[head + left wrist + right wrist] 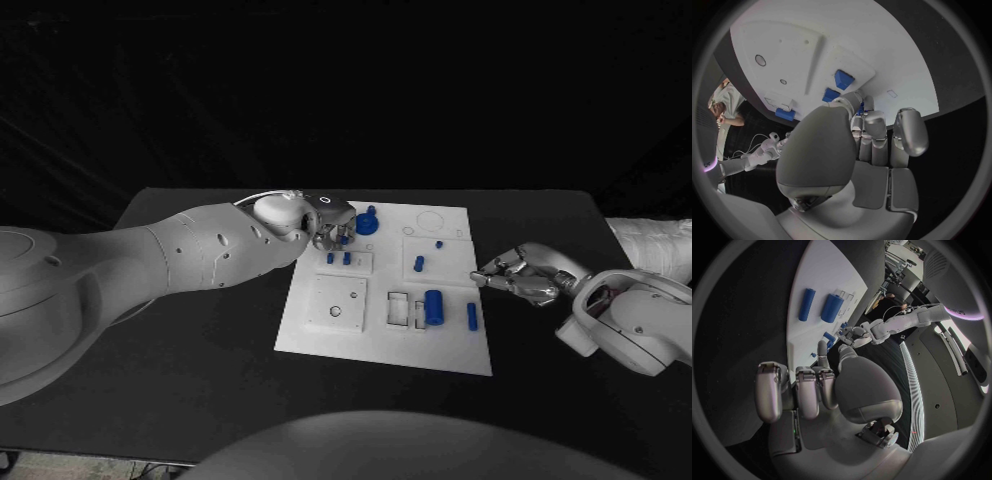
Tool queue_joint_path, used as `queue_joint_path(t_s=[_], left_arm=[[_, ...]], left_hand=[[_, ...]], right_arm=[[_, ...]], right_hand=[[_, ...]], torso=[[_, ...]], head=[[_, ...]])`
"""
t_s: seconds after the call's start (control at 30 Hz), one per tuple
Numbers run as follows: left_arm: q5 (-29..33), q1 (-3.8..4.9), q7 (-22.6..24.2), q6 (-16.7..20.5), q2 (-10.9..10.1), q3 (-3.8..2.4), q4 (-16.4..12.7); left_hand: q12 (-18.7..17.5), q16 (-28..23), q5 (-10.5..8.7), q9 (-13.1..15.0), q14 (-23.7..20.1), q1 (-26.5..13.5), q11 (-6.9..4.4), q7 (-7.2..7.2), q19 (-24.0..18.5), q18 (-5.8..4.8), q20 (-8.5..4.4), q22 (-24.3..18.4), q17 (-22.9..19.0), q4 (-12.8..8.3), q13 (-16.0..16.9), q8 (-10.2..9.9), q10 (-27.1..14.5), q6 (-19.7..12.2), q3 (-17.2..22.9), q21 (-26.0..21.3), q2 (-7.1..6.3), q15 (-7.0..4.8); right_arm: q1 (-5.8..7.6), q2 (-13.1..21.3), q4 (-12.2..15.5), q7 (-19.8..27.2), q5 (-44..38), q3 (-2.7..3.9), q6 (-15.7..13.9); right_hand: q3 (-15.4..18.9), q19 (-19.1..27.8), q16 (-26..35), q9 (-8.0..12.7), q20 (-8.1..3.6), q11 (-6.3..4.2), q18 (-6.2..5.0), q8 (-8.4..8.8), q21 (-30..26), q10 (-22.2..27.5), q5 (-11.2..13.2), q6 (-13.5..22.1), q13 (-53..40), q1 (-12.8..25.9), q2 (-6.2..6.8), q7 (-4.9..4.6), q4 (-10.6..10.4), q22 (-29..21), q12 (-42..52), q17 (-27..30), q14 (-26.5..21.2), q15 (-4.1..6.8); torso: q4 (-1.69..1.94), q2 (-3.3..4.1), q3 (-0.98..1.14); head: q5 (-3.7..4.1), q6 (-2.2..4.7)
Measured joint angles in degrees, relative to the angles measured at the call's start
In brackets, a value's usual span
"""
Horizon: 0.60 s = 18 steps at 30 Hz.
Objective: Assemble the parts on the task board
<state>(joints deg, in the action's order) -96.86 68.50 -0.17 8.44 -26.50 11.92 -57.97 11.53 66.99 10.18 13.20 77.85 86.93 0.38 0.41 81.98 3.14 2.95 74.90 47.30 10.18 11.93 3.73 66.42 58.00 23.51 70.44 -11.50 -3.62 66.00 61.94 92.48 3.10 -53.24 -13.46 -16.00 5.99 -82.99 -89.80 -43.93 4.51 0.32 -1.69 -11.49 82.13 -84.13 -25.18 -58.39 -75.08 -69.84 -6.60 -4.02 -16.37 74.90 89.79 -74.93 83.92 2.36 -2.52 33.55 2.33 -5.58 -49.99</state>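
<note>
Left hand [326,222] over task board [325,335], grasp unclear (blue parts [433,303] in recesses); right hand [522,274] curled, empty.

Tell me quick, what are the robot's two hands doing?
Left hand: over the task board, cannot tell if it holds a part.
Right hand: fingers curled, holding nothing, beside the board.

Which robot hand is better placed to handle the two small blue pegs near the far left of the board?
Probably the left. The left robot hand is over the task board, just beside the small blue pegs. The right robot hand sits off the board's right edge, across the board from them.
</note>
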Motion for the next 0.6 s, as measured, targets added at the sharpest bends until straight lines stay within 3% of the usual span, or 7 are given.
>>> queue_joint_path(t_s=[0.17,0.33,0.6], left_arm=[[-0.6,-0.01,-0.1,-0.1,-0.2,-0.01,-0.1],[-1.4,-0.05,-0.4,0.2,-0.6,0.02,-0.2],[-2.9,-0.12,-1.1,3.0,-2.0,0.05,-0.5]], left_hand=[[-0.9,0.0,-3.04,-1.3,-0.1,-0.9,0.3,-1.77,0.0,0.0,0.0,0.0,-0.4,1.5,-0.2,0.0,-0.3,-5.1,-0.6,0.0,-0.88,0.14],[-1.6,0.0,-4.09,-3.0,-0.1,-0.9,0.56,-3.95,0.0,0.0,0.0,0.0,-0.8,3.3,-0.4,0.0,-0.9,-11.3,-2.3,-0.3,-0.94,0.14],[-2.8,0.0,-4.32,-3.5,-0.2,0.1,0.94,-4.34,0.0,0.0,0.0,0.0,-1.0,4.5,-0.7,0.2,-2.8,-12.3,-3.6,-0.3,-0.94,0.25]], right_arm=[[-0.01,0.0,0.0,0.0,0.0,0.0,0.0],[-0.02,0.0,0.0,0.0,0.0,0.0,0.0],[-0.02,0.1,-0.1,0.0,0.0,0.0,-0.1]], right_hand=[[0.0,0.0,0.0,0.0,0.0,0.0,0.0,0.0,0.0,0.0,0.0,0.0,0.0,0.0,0.0,0.0,0.0,0.0,0.0,0.0,0.0,0.0],[0.0,0.0,0.0,0.0,0.0,0.0,0.0,-0.01,0.0,0.0,0.0,0.0,0.0,0.0,0.0,0.0,0.0,0.0,0.0,0.0,0.0,0.0],[0.0,0.0,0.0,0.0,0.0,0.0,0.0,-0.01,0.0,0.0,0.0,0.0,0.0,-0.2,0.22,0.0,0.0,0.0,0.0,0.0,0.0,0.0]], torso=[[0.0,-0.01,0.0],[-0.01,-0.01,0.0],[0.0,-0.01,0.0]], head=[[-0.06,0.0],[-0.08,0.0],[-0.14,0.0]])
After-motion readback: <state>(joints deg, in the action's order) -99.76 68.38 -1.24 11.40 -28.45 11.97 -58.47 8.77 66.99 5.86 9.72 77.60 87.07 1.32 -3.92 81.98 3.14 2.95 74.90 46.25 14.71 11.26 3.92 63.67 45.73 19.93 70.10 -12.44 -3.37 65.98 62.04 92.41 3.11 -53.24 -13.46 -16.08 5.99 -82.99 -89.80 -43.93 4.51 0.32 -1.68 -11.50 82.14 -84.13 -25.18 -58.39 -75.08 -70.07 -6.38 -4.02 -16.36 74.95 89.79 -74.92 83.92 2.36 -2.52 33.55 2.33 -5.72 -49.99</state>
